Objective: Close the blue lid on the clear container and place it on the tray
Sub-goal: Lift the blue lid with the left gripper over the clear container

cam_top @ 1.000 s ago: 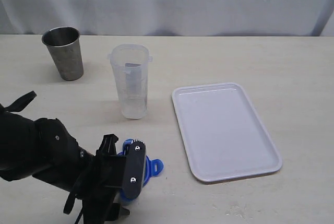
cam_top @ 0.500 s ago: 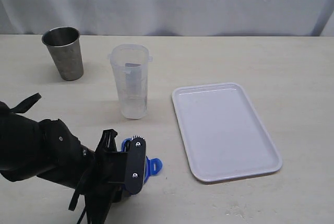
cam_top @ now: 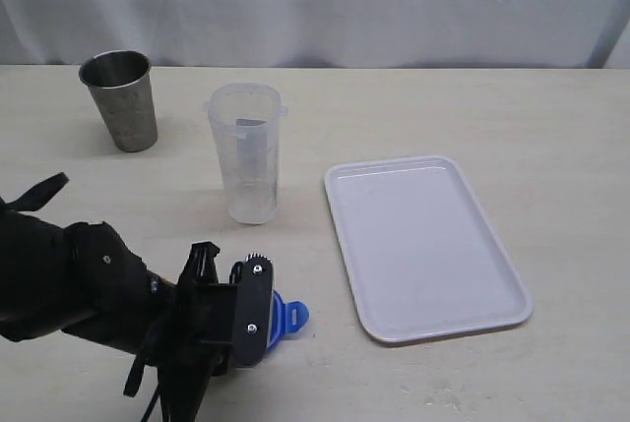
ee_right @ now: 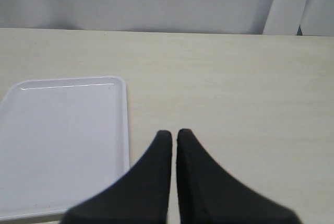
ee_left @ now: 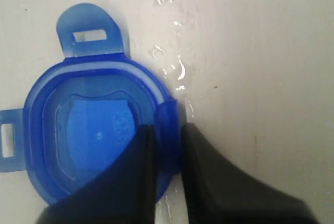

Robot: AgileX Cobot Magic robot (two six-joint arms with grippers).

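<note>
Two fingers of my left claw (ee_left: 166, 130) pinch the rim of the small blue plastic lid (ee_left: 99, 130), clenched on it. The lid lies flat on the pale table (cam_top: 443, 107). The tall clear plastic container (cam_top: 246, 151) stands upright and open, well apart beyond the lid. The flat white rectangular tray (cam_top: 428, 245) sits to the container's right. My right claw (ee_right: 174, 132), near the tray, is clamped on nothing.

Step in hand: grasping the lid. Next, as I judge it: lift, centre the lid level over the container's mouth, press down.
</note>
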